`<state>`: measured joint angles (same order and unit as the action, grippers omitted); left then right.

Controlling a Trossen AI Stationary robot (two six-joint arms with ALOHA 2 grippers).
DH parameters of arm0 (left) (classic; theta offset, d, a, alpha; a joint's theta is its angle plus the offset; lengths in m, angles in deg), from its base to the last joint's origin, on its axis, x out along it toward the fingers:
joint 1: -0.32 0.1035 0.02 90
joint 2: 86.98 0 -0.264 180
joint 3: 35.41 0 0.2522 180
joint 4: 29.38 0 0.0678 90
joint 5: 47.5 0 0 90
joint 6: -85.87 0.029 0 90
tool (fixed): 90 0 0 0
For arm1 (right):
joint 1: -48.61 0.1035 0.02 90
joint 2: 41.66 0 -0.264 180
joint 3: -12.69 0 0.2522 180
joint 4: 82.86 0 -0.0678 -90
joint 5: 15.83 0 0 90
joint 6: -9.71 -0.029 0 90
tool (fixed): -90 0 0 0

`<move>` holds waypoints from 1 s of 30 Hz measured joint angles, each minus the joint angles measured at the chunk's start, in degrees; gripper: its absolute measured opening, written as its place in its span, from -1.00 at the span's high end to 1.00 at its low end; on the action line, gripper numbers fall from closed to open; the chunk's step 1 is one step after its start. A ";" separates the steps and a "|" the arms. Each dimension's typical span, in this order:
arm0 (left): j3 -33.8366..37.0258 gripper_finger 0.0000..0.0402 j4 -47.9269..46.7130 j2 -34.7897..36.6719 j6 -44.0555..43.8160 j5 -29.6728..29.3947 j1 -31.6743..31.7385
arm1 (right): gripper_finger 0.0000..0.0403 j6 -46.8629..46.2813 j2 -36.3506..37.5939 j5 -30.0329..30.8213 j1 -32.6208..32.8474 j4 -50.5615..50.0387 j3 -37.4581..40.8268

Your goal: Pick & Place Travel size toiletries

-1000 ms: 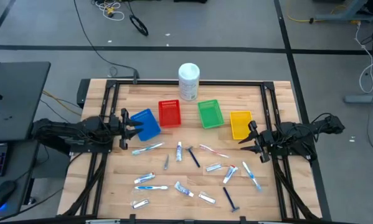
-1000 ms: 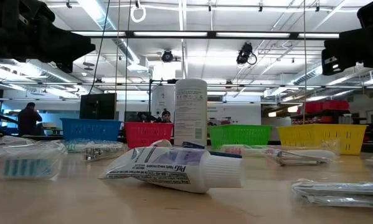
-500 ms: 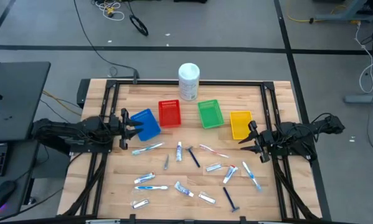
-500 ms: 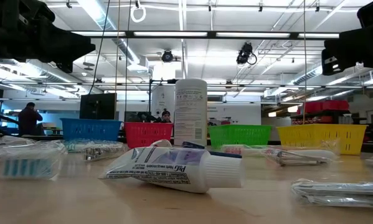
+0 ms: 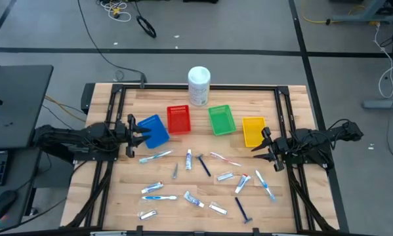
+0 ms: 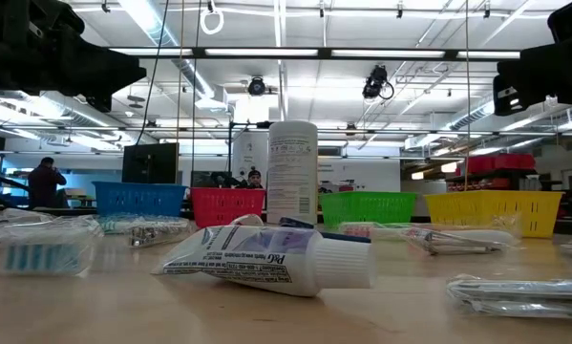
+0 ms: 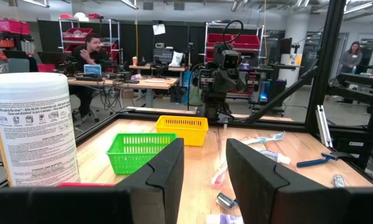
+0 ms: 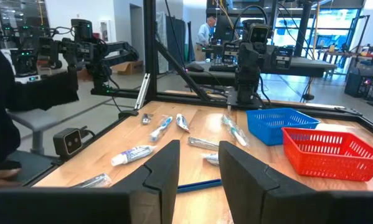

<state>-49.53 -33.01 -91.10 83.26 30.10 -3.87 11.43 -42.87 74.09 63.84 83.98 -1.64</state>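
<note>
The travel size toiletries lie flat and scattered on the near half of the wooden table: a blue-white toothbrush (image 5: 155, 156), a small toothpaste tube (image 5: 188, 159), a pink toothbrush (image 5: 224, 158), a dark blue razor (image 5: 242, 208) and several more. One white tube (image 6: 266, 260) lies on its side close to the low camera. My left gripper (image 5: 130, 135) hovers at the table's left edge beside the blue basket, open (image 7: 205, 163) and holding nothing. My right gripper (image 5: 267, 149) hovers at the right edge near the yellow basket, open (image 8: 198, 165) and holding nothing.
Across the table's middle stand a blue basket (image 5: 153, 130), a red basket (image 5: 178, 119), a green basket (image 5: 221, 120) and a yellow basket (image 5: 253, 130). A big white tub (image 5: 199, 85) stands at the far edge. A black frame (image 5: 203, 87) rims the table. People show in the room behind.
</note>
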 joint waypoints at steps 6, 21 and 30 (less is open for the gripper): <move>-0.02 0.37 0.00 0.00 0.00 0.00 0.00 | 0.41 0.00 0.01 0.00 0.00 0.00 -0.01; -0.02 0.37 0.40 0.00 4.43 -1.76 0.00 | 0.41 0.56 0.02 0.24 0.01 1.43 -0.01; 0.00 0.37 1.40 0.00 1.60 -3.89 0.04 | 0.41 -4.31 0.02 -1.65 -0.01 4.79 -0.01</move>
<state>-49.53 -31.61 -91.10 84.86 26.21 -3.82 7.12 -42.85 72.43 63.83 88.77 -1.65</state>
